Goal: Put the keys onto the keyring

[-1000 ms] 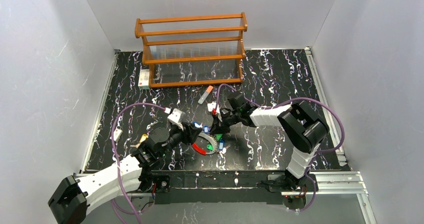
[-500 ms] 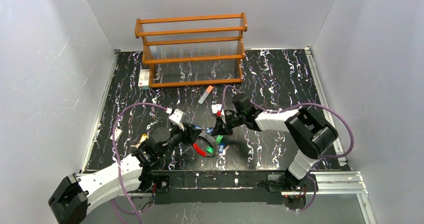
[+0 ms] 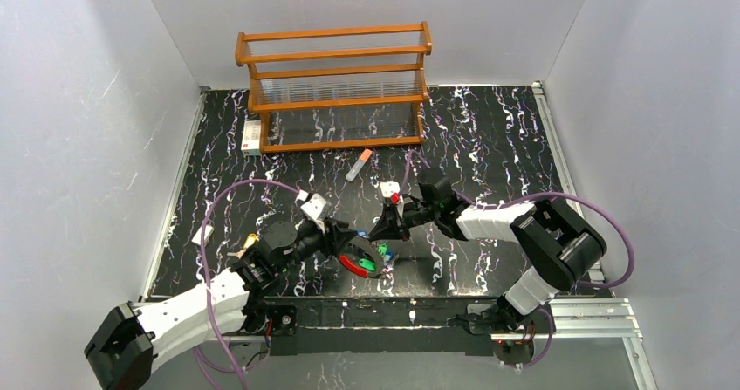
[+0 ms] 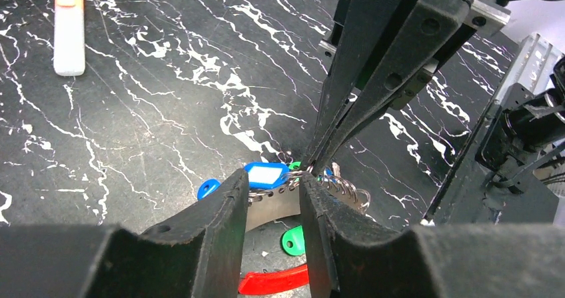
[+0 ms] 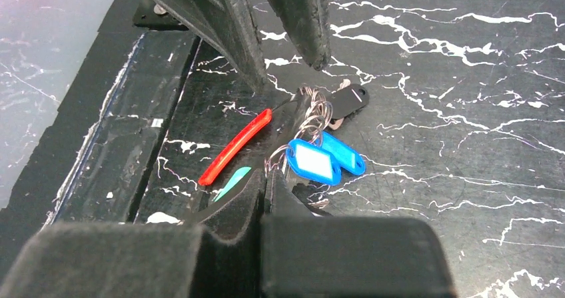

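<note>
Beside the blue keys (image 5: 313, 163), the shut right hand (image 5: 266, 181) is pinching at the keyring (image 5: 236, 145), best eased slowly, the half-open left hand (image 4: 273, 178) straddling it, grip unclear.

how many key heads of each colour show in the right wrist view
blue heads: 2
green head: 1, partly hidden
black head: 1
total: 4
</note>
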